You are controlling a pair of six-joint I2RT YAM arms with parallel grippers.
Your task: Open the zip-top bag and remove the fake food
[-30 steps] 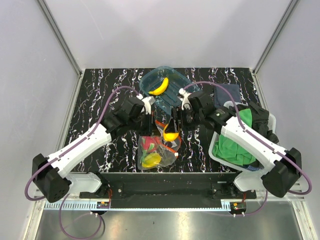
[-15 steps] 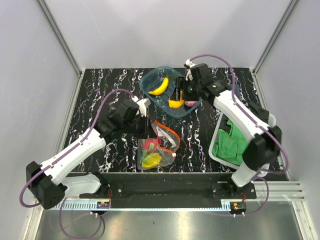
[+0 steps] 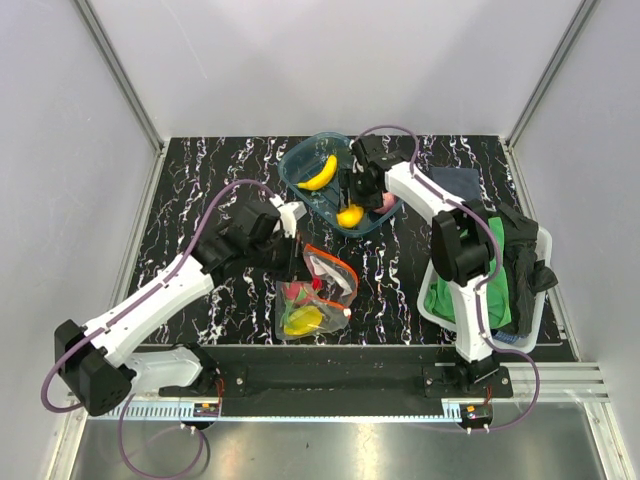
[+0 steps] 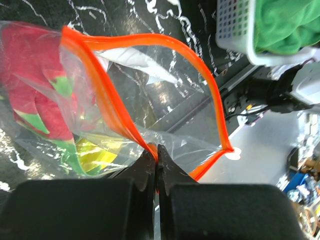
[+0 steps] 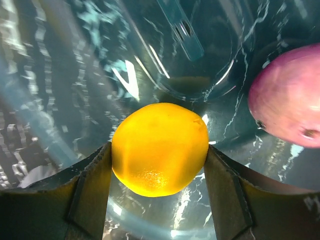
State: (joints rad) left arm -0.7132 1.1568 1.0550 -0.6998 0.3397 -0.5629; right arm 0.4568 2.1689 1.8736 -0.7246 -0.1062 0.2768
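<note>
1. Top external view: the right gripper (image 3: 352, 205) is over the teal tray (image 3: 296, 165) at the far side of the table, pinching a yellow round fruit (image 3: 349, 215). On the right wrist cam there's a finger pressed against each side of it, low inside the tray.
2. Already in the tray are a banana (image 3: 319, 172) and a pink fruit (image 5: 290, 100), which sits just beside the held fruit.
3. The left gripper (image 4: 156, 155) is clamped tight on the zip-top bag (image 3: 320, 290) right at its orange zip strip (image 4: 150, 45), propping the mouth wide open. The bag lies mid-table, nearer than the tray.
4. Some fake food is left inside: a red fruit (image 4: 30, 85) with green bits, plus something yellow underneath.
5. What I'd worry about:
   - The round fruit could roll on release and knock the pink fruit.
   - That slick plastic could slip out of the left pinch. The mouth would then flop shut, and the next reach would drag the whole bag.
</note>
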